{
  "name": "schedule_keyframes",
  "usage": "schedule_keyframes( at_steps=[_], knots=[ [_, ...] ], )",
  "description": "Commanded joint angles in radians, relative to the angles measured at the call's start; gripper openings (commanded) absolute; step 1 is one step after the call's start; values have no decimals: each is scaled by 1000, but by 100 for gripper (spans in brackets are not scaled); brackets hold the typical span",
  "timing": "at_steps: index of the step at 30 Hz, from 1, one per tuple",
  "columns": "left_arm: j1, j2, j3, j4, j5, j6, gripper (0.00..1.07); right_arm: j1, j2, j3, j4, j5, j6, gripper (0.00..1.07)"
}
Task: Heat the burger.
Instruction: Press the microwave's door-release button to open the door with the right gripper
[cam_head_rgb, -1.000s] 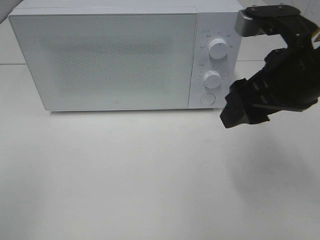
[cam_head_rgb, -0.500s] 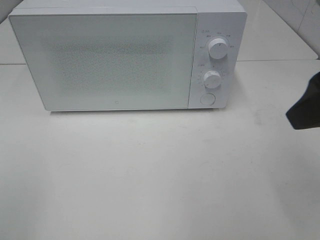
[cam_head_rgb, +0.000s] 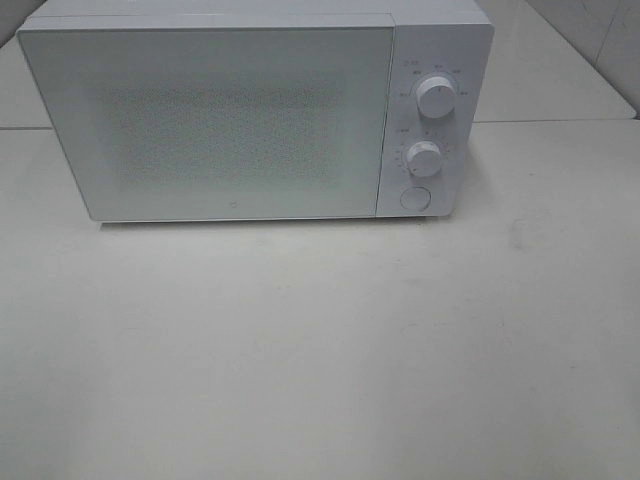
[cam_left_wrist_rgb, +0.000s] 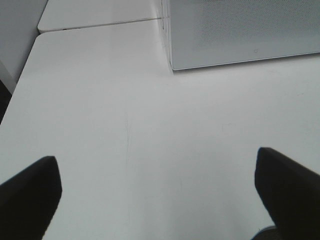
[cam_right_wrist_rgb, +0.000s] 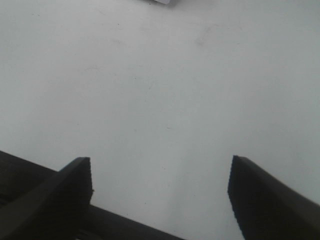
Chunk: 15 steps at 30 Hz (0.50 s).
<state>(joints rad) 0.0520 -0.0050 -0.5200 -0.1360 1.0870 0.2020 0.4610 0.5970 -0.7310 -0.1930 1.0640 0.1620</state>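
The burger is out of view in every frame. A white microwave (cam_head_rgb: 250, 110) stands at the back of the table with its door (cam_head_rgb: 205, 120) shut; its lower front corner (cam_left_wrist_rgb: 240, 35) also shows in the left wrist view. Neither arm appears in the high view. My left gripper (cam_left_wrist_rgb: 157, 192) hangs open over bare table, black fingers (cam_left_wrist_rgb: 30, 192) far apart, nothing between them. My right gripper (cam_right_wrist_rgb: 160, 195) is likewise open above bare table, its dark fingers (cam_right_wrist_rgb: 262, 197) spread wide and empty.
The microwave's panel carries two white knobs (cam_head_rgb: 436, 96) (cam_head_rgb: 425, 158) and a round button (cam_head_rgb: 414, 198) below them. The white table (cam_head_rgb: 320, 350) stretches in front of the microwave. Its left edge (cam_left_wrist_rgb: 22, 85) shows in the left wrist view.
The right arm, which stood beside the microwave's panel a second ago, has drawn back to the right and left the high view. The microwave has not moved.
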Motion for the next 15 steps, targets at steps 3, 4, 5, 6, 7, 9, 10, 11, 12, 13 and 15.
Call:
schedule_keyframes(
  at_steps=[3, 4, 5, 6, 7, 9, 10, 11, 12, 13, 15],
  knots=[
    [-5, -16, 2, -1, -14, -3, 98, -125, -119, 77, -9, -57, 1, 75],
    [-5, -16, 2, -1, -14, -3, 98, -154, -145, 88, -6, -70, -8, 75],
    [-5, -16, 2, -1, -14, -3, 98, -154, -145, 88, -6, -70, -8, 75],
    [-5, -16, 2, -1, -14, -3, 98, -200, -191, 108, 3, -98, -26, 75],
    [-5, -16, 2, -1, -14, -3, 98, -222, -215, 118, 8, -113, -36, 75],
    [-5, -16, 2, -1, -14, -3, 98, -263, -263, 137, 20, -140, -39, 75],
    [-5, -16, 2, -1, -14, -3, 98, -263, -263, 137, 20, -140, -39, 75],
    [-5, -16, 2, -1, -14, -3, 98, -280, -286, 147, 29, -155, -39, 75],
    [-5, -16, 2, -1, -14, -3, 98, -310, -325, 168, 43, -176, -39, 75],
    [-5, -16, 2, -1, -14, -3, 98, -323, -341, 177, 51, -188, -39, 75],
    [-5, -16, 2, -1, -14, -3, 98, -351, -381, 203, 59, -212, -39, 75]
  ],
)
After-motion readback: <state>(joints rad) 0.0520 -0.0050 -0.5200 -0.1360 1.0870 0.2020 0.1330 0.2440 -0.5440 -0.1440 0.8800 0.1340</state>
